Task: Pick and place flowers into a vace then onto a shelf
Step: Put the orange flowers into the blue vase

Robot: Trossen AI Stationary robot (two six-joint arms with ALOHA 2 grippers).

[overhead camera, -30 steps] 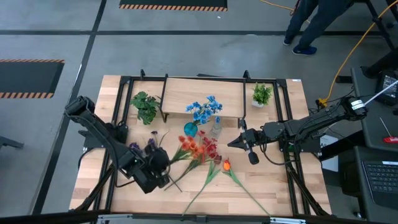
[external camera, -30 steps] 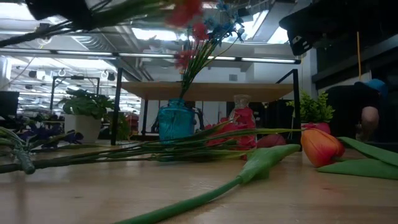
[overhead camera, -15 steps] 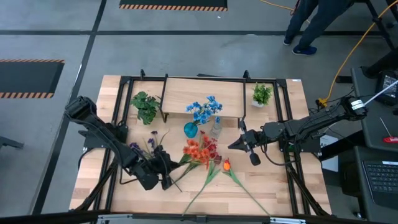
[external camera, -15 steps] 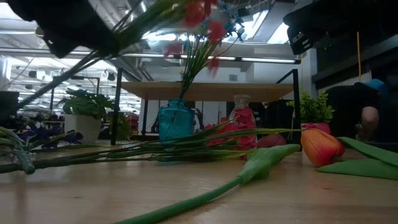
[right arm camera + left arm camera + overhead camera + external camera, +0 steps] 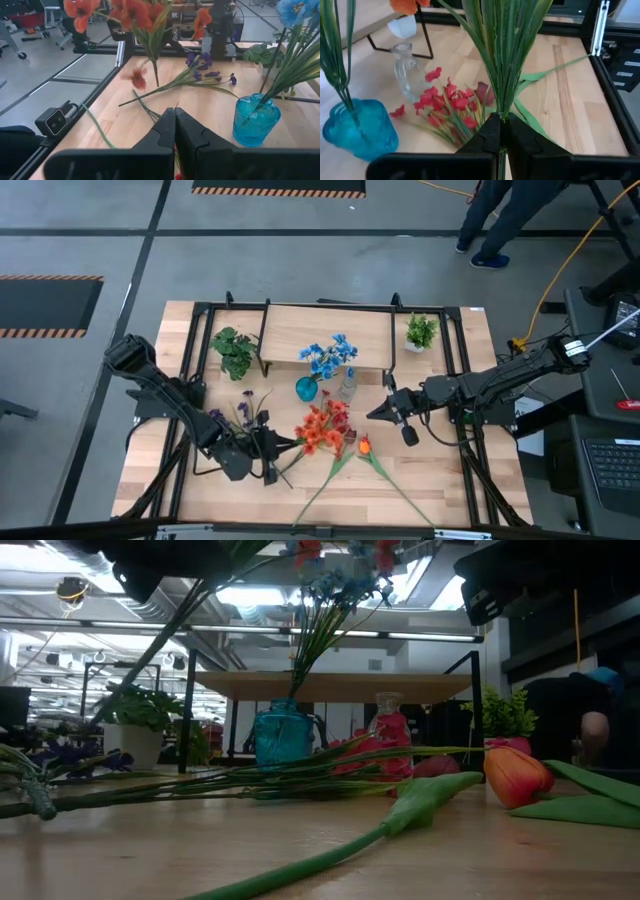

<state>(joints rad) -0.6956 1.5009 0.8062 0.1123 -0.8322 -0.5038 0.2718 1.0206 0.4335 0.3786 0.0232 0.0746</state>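
Note:
My left gripper point(image 5: 270, 450) is above the near left part of the table, shut on a bunch of orange flowers point(image 5: 320, 428). Red flowers point(image 5: 341, 414), the orange tulip point(image 5: 364, 445) and purple flowers point(image 5: 241, 409) lie flat on the tabletop. Blue flowers point(image 5: 329, 355) stand with their stems in a blue glass vase point(image 5: 306, 388). A clear glass vase point(image 5: 347, 387) stands beside it, in front of the shelf point(image 5: 290, 330). My right gripper point(image 5: 381, 412) is shut and hovers right of the vases, touching nothing. My left gripper pinches the orange bunch's gathered green stems point(image 5: 501, 107) between its two fingers, which lie across them. The bunch is lifted clear of the table and slants up steeply, with its blooms point(image 5: 135, 12) toward the table's middle. The stem ends point(image 5: 125, 690) hang below the fingers.
Two small potted plants stand at the shelf's ends, one on the left point(image 5: 233, 350) and one on the right point(image 5: 421, 332). A black metal frame point(image 5: 200, 310) borders the table. A person point(image 5: 505, 215) stands on the floor beyond the far right corner.
My left gripper has shifted slightly toward the table's right and tipped. The orange bunch has swung from nearly level to steeply slanted upward, and its blooms have risen. My right arm has kept still.

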